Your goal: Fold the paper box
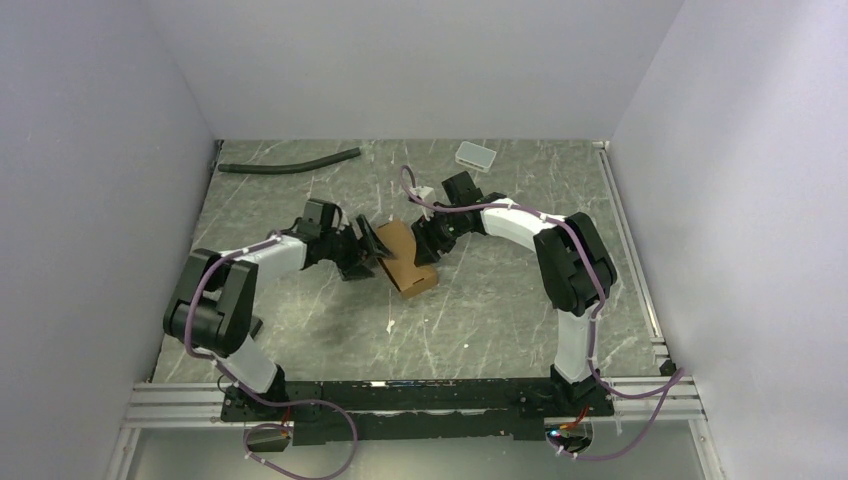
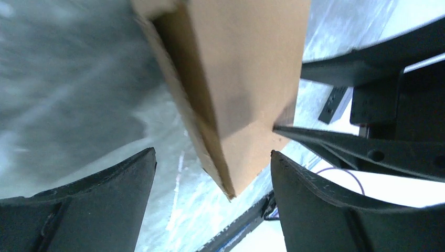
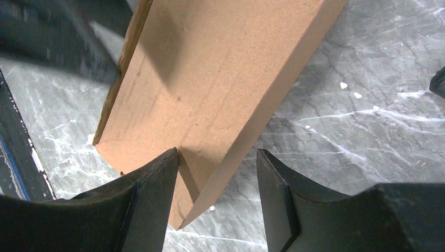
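The paper box [image 1: 405, 258] is a small oblong brown carton lying on the marbled table at mid-centre. My left gripper [image 1: 366, 250] is at its left side and open. In the left wrist view a corner of the box [image 2: 236, 79] points down between the spread fingers [image 2: 120, 194], touching neither. My right gripper [image 1: 428, 240] is at the box's far right end and open. In the right wrist view the box [image 3: 210, 84] lies ahead, its near corner between the jaws; the left finger [image 3: 152, 194] lies against its top face, the right finger is over bare table.
A black hose [image 1: 290, 163] lies at the back left. A small white-grey tray [image 1: 475, 154] sits at the back centre. A metal rail [image 1: 628, 240] runs along the table's right edge. The right arm's gripper shows dark in the left wrist view [image 2: 378, 105].
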